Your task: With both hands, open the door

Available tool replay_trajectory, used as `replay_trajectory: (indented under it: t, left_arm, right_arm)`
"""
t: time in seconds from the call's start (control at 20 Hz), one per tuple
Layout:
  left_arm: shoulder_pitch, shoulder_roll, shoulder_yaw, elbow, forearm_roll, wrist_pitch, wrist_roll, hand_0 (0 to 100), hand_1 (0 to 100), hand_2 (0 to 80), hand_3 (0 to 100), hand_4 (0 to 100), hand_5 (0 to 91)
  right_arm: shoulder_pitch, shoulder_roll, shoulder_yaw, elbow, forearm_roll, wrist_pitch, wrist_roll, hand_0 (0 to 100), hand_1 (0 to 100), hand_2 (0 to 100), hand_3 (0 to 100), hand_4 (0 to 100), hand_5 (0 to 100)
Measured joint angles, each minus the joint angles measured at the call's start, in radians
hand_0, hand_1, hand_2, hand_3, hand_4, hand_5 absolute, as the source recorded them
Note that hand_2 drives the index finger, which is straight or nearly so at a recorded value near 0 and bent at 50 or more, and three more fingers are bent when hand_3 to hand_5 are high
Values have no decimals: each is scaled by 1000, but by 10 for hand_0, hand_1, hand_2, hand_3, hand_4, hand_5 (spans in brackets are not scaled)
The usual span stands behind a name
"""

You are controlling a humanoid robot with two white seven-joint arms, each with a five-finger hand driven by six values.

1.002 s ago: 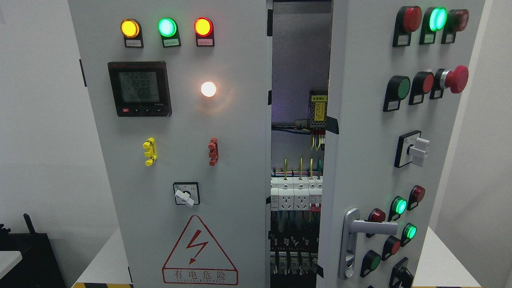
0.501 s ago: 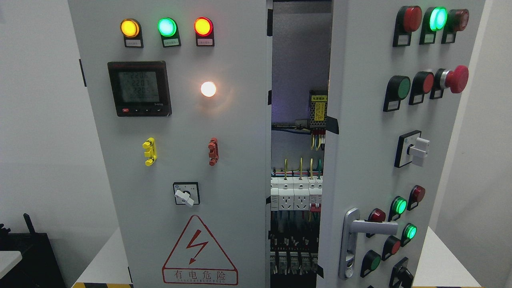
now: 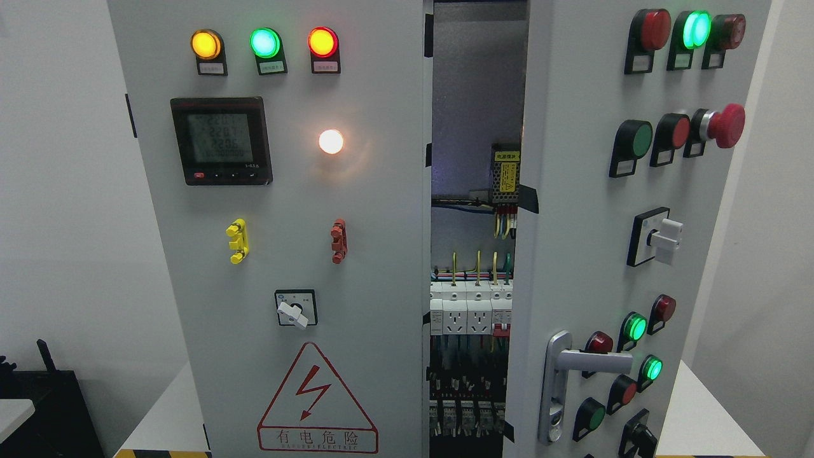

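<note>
Door (image 3: 591,254) on right ajar, silver lever handle (image 3: 588,361) near its bottom.

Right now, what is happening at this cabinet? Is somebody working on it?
Nothing is handling it at this moment: no robot hand shows in the head view. The grey electrical cabinet's right door stands partly open, its silver lever handle untouched. Through the gap you see wiring and breakers. The left door looks shut, with its three indicator lamps lit and the meter on.

Matt grey-painted metal door (image 3: 572,210), shiny metal handle (image 3: 575,369).
</note>
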State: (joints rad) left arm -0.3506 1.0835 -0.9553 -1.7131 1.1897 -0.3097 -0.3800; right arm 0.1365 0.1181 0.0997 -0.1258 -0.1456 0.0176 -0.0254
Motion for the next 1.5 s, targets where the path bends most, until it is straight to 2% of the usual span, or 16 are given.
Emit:
replay_trajectory:
  t: [0.15,0.6,1.05,1.3,1.5]
  left_arm:
    - [-51,2,-40,0,24,-1,3,0,0,0,0,42,0]
    - [-255,10,-142,-2,142,114,-2,0,0,0,0,42,0]
    - [-422,5,-189,-15,194,205,-50,0,0,0,0,42,0]
    - [-515,-2,-201,-28,257,274,-53,0,0,0,0,41,0]
    - [-591,-11,-214,-40,282,299,-54,0,0,0,0,41,0]
  right_arm:
    - [0,0,0,0,0,0,0,0,0,0,0,0,0]
    - [0,0,0,0,0,0,1,0,0,0,0,0,0]
    - [0,0,0,0,0,0,2,0,0,0,0,0,0]
    - [0,0,0,0,0,0,2,0,0,0,0,0,0]
    - [0,0,0,0,0,0,2,0,0,0,0,0,0]
